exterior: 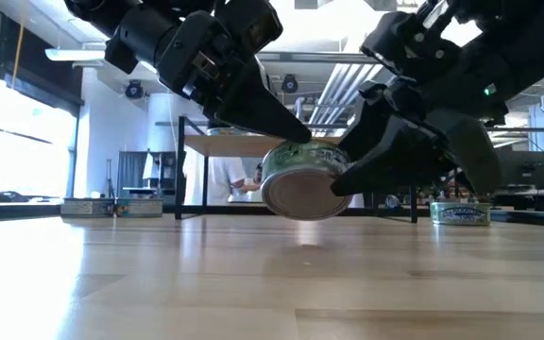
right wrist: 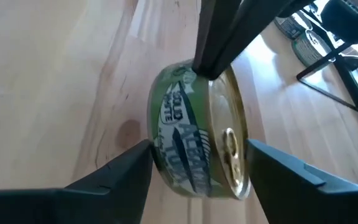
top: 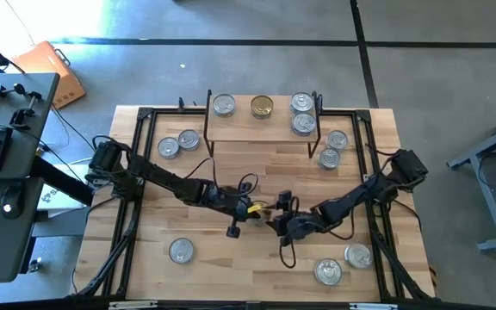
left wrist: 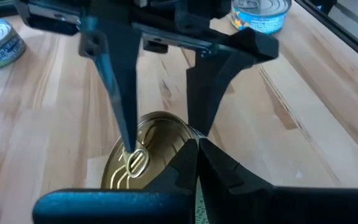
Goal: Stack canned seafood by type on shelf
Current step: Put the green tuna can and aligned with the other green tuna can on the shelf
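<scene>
The two dark arms meet over the middle of the light wooden desk [top: 188, 224], and what matters is how the short round gold-lidded tin with the green side label [exterior: 302, 181] sits between them. The left hand [exterior: 296, 132] is pinched fully shut on the tin's rim, holding it clear of the desk and tipped over, so the tin's short axis runs nearly level rather than upright — its gold lid with the pull tab [right wrist: 230, 146] faces sideways and its pale bottom shows toward the desk-level camera. The right hand [right wrist: 197, 165] has its fingers spread wide, one on either side of the tin's flat faces, one by the lid and one by the bottom; I see a gap at each finger and would say it grips nothing yet. So the tin lies straight ahead of the right hand, between its open fingers, and a handover looks to be the step in hand: the right fingers need to close across the tin's short axis before the left lets go. The risk, as I judge it, is that the tin twists in the thin rim pinch. The small raised shelf with a light wooden top on thin black legs [top: 261, 129] stands well apart at the far edge, with another gold-lidded tin [top: 262, 106] on it between silver-lidded ones — more silver tins [top: 181, 251] lie scattered about the desk.
</scene>
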Tool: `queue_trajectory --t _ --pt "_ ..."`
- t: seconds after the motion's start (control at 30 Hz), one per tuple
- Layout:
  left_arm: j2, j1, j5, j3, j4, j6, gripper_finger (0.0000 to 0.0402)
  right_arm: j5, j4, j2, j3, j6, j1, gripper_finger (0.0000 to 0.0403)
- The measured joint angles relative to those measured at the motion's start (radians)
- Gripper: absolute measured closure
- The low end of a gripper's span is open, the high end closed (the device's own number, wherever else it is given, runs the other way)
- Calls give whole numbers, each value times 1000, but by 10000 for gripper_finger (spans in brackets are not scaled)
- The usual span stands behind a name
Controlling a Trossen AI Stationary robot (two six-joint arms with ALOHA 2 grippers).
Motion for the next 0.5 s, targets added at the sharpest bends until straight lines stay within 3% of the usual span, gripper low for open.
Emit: queue_trajectory --t 0.37,0.5 --pt "-1 -4 -25 1 -7 0 401 -85 25 2 0 55 -16 274" --pt "-7 -12 -68 2 -25 1 395 -89 26 2 0 109 -16 284"
